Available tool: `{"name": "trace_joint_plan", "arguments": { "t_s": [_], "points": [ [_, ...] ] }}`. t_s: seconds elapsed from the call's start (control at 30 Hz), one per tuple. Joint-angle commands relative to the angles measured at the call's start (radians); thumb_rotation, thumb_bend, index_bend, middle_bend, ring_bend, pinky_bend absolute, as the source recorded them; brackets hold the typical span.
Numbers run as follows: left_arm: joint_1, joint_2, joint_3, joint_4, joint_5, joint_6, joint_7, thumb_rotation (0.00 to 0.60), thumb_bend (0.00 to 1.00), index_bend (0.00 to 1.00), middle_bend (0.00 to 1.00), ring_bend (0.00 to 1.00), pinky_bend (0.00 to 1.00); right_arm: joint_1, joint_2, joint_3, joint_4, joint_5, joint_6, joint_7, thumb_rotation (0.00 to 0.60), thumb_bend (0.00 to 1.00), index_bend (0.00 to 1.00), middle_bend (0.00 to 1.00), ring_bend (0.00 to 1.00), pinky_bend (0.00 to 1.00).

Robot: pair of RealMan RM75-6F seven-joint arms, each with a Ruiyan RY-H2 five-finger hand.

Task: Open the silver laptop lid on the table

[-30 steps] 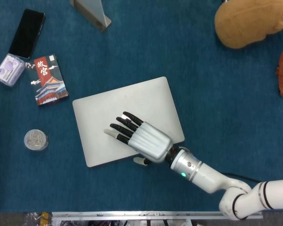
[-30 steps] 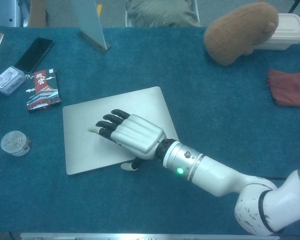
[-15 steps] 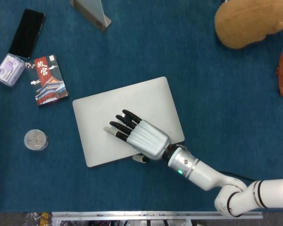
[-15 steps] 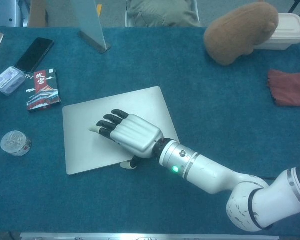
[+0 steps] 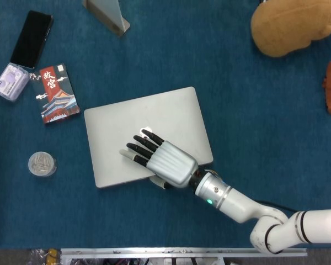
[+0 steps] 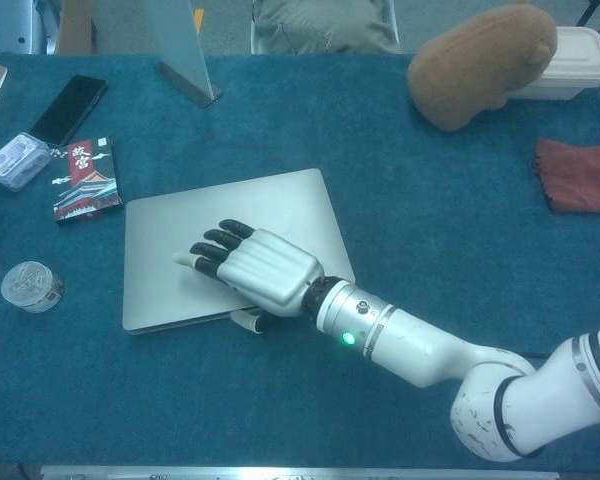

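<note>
While our right hand point(image 5: 168, 163) is lying over the silver laptop point(image 5: 146, 135) w/ fingers point(image 5: 140, 149) spread flat on the lid and the thumb tucked at its front edge, we're judging this as the start of the lift: the near edge looks to be coming off the desk point(image 5: 254, 99) in the chest view, a thin dark gap showing under it. So the hand is pinching the lid's front edge btwn thumb and fingers, not just resting. The laptop is sitting mid-desk, slightly toward the left edge, a booklet point(image 5: 58, 93) almost touching its far-left corner and the phone beyond. Left hand is just a fingertip at the left edge of the head view.

Next, we're thinking the thumb needs to keep pushing up under the lip while the wrist rotates back, w/o dragging the base along.

Vs the frame 1 s ago: the lid's front edge is sitting higher, the laptop outline is looking shorter front-to-back, and the thumb tip is now partly hidden under the edge.
</note>
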Motion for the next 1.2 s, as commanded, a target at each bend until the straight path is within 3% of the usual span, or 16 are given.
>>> {"name": "trace_joint_plan", "arguments": {
  "t_s": [0.03,0.57,0.9,1.2],
  "points": [
    [0.001,-0.001,0.0,0.006,-0.004,-0.002,-0.008,0.07,0.31,0.08,0.0,0.0,0.0,0.004,-0.001,0.008,-0.001,0.002,-0.002,-0.007,0.52,0.44,0.0,0.1,0.0,0.03],
    [0.014,0.011,0.014,0.034,-0.03,-0.032,-0.042,0.074,0.31,0.08,0.0,0.0,0.0,0.059,0.027,0.099,-0.055,0.019,-0.008,-0.106,0.518,0.44,0.0,0.1,0.0,0.03],
    [0.02,0.023,0.03,0.033,-0.055,-0.072,-0.043,0.058,0.31,0.16,0.0,0.0,0.0,0.085,0.044,0.133,-0.078,0.04,-0.005,-0.156,0.52,0.44,0.0,0.1,0.0,0.03],
    [0.01,0.034,0.055,0.034,-0.05,-0.128,-0.034,0.043,0.31,0.16,0.1,0.07,0.0,0.1,0.052,0.155,-0.089,0.059,0.009,-0.192,0.518,0.44,0.0,0.1,0.0,0.03]
  ]
}}
